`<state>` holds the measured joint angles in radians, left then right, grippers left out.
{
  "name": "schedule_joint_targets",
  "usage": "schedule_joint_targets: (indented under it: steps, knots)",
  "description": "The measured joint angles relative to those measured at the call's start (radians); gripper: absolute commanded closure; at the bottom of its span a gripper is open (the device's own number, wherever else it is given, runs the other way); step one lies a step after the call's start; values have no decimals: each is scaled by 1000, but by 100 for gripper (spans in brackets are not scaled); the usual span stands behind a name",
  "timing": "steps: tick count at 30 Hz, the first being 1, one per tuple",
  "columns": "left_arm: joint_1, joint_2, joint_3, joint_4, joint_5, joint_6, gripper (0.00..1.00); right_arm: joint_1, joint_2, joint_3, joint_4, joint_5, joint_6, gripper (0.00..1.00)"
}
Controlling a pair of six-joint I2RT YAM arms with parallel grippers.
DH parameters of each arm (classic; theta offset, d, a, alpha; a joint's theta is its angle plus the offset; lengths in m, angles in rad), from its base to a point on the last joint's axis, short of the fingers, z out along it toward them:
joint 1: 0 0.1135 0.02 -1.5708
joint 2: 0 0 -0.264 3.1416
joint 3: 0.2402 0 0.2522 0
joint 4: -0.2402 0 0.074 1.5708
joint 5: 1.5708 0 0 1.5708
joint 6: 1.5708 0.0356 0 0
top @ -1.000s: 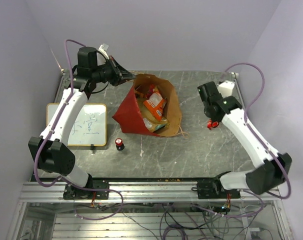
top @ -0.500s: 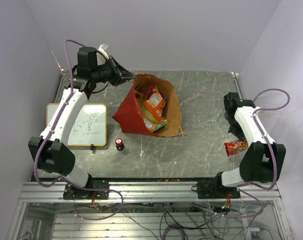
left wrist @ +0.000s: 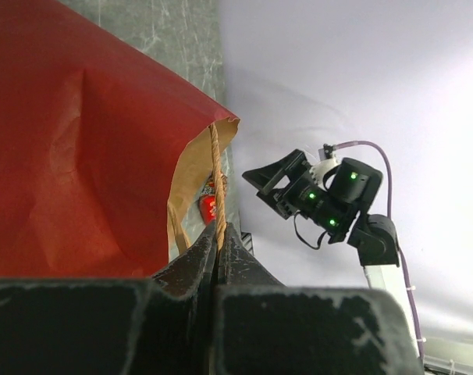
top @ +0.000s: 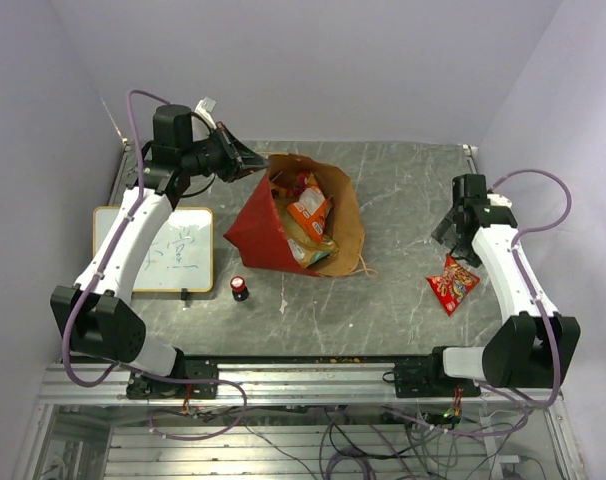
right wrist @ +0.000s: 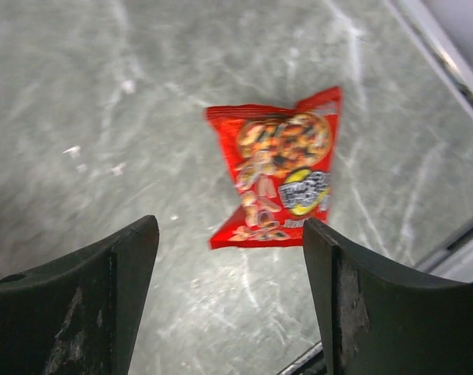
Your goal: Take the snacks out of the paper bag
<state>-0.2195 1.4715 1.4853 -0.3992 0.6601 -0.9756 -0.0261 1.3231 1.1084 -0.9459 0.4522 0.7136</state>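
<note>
Right wrist view: the right hand (right wrist: 230, 234) has just opened wide and empty. The small red packet (right wrist: 275, 176) it dropped lies flat on the surface (top: 403, 190) at 4 o'clock. At 11 o'clock the left hand (left wrist: 218, 258) pinches the paper bag (top: 258, 232) by its cord handle (left wrist: 217, 176), and more snacks (top: 309, 214) wait inside.

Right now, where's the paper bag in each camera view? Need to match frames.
Top external: paper bag lies centre-left on the table, mouth open, snacks showing.
Left wrist: its red outside fills the left half; left gripper shut on its cord handle.
Right wrist: not in it; only a red packet on the table.
Shared landmark: the grey marbled table, in all three.
</note>
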Motion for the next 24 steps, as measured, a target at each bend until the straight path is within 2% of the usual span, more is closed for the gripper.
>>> schedule_joint_targets:
  steps: [4, 11, 16, 24]
  knots:
    - [-8, -19, -10, -19, 2, 21, 93, 44, -34, 24, 45, -110, -51, 25]
    - [-76, -27, 3, -130, 2, 106, 93, 296, -43, 95, 142, -224, -64, 25]
    - [-109, -34, 0, -144, -3, 114, 93, 457, -55, 108, 243, -262, -78, 25]
    - [-109, -45, -3, -146, -57, 119, 93, 642, -100, 82, 429, -268, -182, 24]
